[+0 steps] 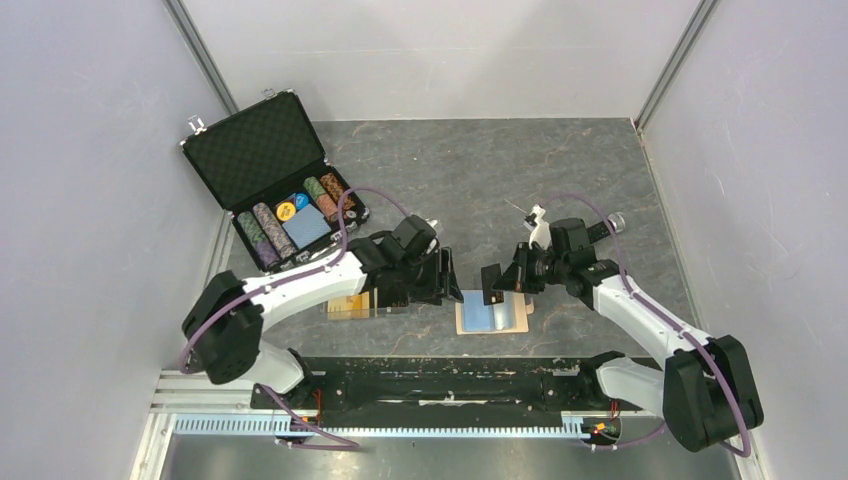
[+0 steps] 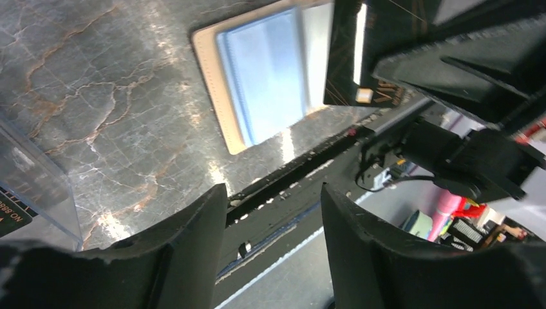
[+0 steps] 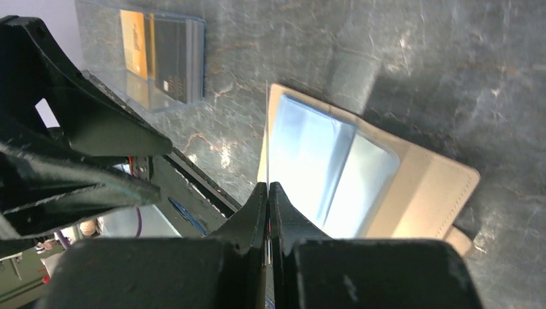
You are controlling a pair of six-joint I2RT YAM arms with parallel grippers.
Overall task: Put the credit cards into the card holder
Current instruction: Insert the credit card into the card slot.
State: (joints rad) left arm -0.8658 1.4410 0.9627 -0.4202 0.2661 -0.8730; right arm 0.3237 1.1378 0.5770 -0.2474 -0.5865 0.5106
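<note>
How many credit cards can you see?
3. One black card is pinched in the right gripper, at the card holder's edge. An orange-gold card and a dark card lie in the clear box. More could be hiding underneath them.

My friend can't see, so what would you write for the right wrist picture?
The right fingers pinch a thin card, seen edge-on, in front of the open tan card holder with light blue pockets. Further back, a clear plastic box holding an orange card sits on the grey marbled table.
</note>
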